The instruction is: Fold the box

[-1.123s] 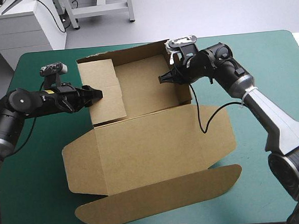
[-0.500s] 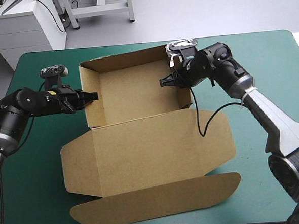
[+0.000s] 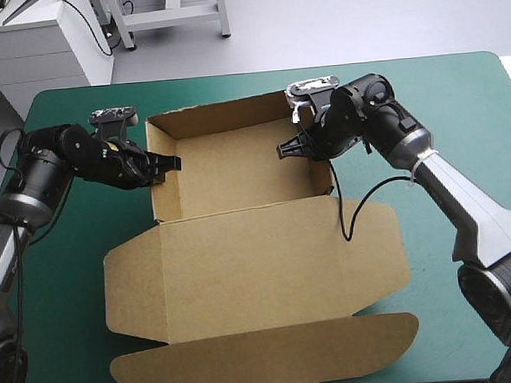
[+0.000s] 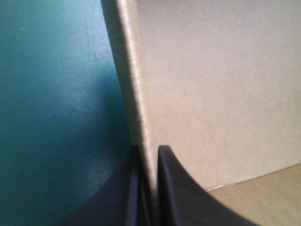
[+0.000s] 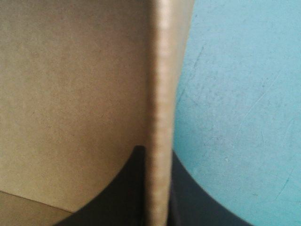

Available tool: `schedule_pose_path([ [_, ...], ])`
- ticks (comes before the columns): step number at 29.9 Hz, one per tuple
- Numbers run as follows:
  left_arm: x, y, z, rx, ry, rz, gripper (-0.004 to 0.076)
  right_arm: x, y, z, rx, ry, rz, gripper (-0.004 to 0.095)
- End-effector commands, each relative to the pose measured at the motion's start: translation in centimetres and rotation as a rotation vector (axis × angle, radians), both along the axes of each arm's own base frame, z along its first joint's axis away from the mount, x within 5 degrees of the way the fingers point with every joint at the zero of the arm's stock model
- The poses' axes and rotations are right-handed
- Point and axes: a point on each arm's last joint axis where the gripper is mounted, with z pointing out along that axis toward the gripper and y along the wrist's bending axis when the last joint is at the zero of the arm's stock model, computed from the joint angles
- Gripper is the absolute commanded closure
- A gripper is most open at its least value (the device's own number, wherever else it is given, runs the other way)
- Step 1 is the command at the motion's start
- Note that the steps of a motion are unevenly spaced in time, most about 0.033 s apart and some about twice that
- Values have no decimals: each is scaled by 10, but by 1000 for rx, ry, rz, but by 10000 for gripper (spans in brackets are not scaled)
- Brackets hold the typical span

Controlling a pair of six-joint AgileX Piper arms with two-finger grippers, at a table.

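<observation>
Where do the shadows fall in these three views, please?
High view: the cover is darker to the left of the box than to the right. Left wrist view: the cover darkens beside the wall held in the left gripper. Right wrist view: the cover is brightly lit, with no clear shadow.

The high view looks forward and down over the whole desk (image 3: 458,92). The wrist views sit very close on the left and right walls of the box (image 3: 250,244), both visible from above.

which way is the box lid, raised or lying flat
Lying flat: the lid is spread open on the table, nearer than the tray, whose walls stand upright.
</observation>
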Motion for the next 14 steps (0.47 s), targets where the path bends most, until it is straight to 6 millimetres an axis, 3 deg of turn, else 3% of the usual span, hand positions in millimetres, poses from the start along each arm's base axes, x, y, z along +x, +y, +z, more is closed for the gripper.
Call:
schedule_pose_path([
  [1, 7, -1, 24, 26, -56, -24, 732, -20, -1, 35, 82, -74, 63, 908],
  [8, 21, -13, 31, 92, -11, -15, 732, -21, -1, 11, 73, 10, 32, 909],
  [14, 33, -43, -2, 182, 90, -67, 732, -23, -1, -14, 55, 75, 17, 909],
])
